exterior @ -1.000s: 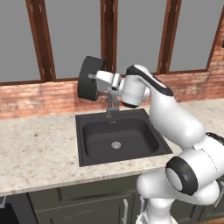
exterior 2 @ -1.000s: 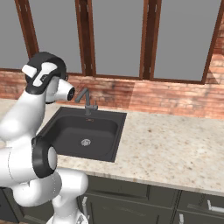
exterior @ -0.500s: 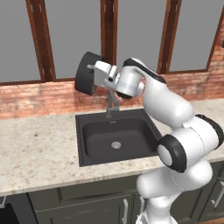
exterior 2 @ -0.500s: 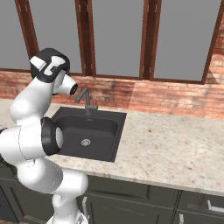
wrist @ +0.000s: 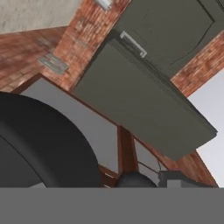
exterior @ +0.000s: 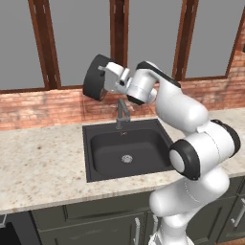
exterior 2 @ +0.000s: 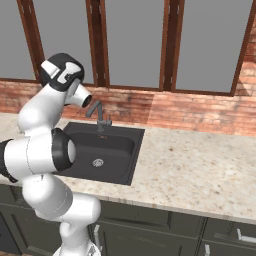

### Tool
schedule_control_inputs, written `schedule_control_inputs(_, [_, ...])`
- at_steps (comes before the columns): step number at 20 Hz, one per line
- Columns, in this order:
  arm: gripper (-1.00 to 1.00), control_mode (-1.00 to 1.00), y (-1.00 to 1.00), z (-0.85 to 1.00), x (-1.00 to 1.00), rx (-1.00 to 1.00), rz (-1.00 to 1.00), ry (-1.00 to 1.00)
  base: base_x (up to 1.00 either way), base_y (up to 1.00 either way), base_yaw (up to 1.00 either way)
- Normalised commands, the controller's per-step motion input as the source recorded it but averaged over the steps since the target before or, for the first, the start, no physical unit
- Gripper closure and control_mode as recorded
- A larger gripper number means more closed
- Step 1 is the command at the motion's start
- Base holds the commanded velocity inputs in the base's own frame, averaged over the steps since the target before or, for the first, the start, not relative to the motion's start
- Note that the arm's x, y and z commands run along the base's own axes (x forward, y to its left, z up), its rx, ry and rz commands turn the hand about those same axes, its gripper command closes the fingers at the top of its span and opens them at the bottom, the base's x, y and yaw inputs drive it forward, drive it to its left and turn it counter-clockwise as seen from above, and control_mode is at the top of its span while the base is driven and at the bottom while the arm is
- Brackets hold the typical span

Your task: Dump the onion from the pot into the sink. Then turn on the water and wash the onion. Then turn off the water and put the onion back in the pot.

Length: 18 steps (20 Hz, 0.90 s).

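Above the left rear corner of the sink [exterior: 98,158], the gripper [exterior: 106,76] holds the pot [exterior: 94,77] high in front of the window [exterior: 81,40], its jaws clamped on the pot's rim. The black pot is tipped onto its side, so its round body faces the left base camera and its mouth points right toward the gripper. In the right base view the same pot [exterior 2: 64,67] is hidden behind the raised white arm, level with the lower window frame. In the hand view the pot's dark curved wall [wrist: 39,144] covers the lower left, with upper cabinets [wrist: 144,96] and brick wall [wrist: 65,48] seen beyond it at a steep roll.

The sink is a matte black basin set in the speckled stone counter [exterior: 38,162], with 1 round silver drain [exterior: 127,158] at its centre. The faucet [exterior: 122,113] stands at the back edge of the basin, just below the gripper. The onion cannot be made out in the basin or in the pot.
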Motion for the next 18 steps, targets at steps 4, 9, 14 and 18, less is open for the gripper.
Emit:
schedule_control_inputs(4, [1.00, -1.00, -0.26, 0.08, 0.19, 0.07, 0.00, 0.15, 0.00, 0.00, 0.00])
schedule_control_inputs(9, [1.00, -1.00, -0.26, 0.13, 0.23, 0.08, 0.00, 0.14, 0.00, 0.00, 0.00])
schedule_control_inputs(14, [1.00, -1.00, -0.30, 0.26, 0.22, 0.10, 0.00, 0.11, 0.00, 0.00, 0.00])
schedule_control_inputs(18, [1.00, -1.00, -0.34, 0.27, 0.24, 0.11, 0.00, 0.11, 0.00, 0.00, 0.00])
